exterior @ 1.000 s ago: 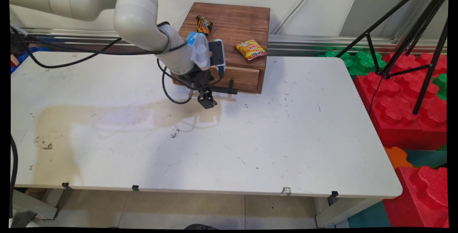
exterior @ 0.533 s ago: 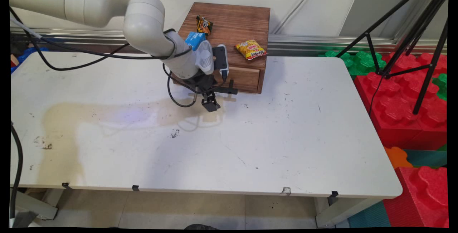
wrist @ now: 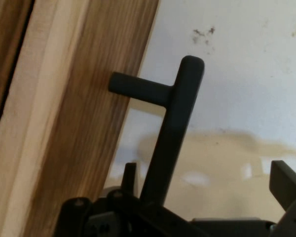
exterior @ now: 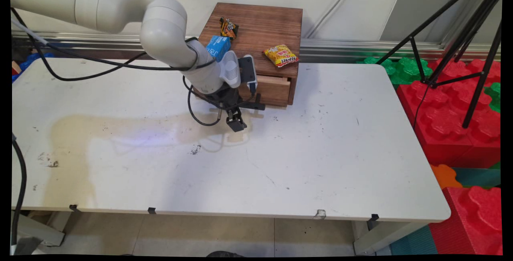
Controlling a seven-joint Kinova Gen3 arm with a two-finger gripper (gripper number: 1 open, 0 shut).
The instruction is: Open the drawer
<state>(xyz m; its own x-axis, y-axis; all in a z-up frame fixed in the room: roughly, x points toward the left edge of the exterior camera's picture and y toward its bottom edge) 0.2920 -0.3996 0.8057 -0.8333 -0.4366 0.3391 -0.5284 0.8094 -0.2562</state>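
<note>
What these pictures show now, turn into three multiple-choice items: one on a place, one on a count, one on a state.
1. The yellow snack bag lies:
A. on the table
B. on top of the cabinet
C. inside the drawer

2. Things on the cabinet's top:
A. one
B. five
C. three

3. The drawer is:
A. pulled out a little
B. fully shut
C. taken out and lying on the table

Answers:
1 B, the bag sits near the top's right front corner.
2 C, a blue box, a dark snack packet and the yellow bag.
3 A, the drawer's front stands slightly forward of the cabinet's face.
</note>
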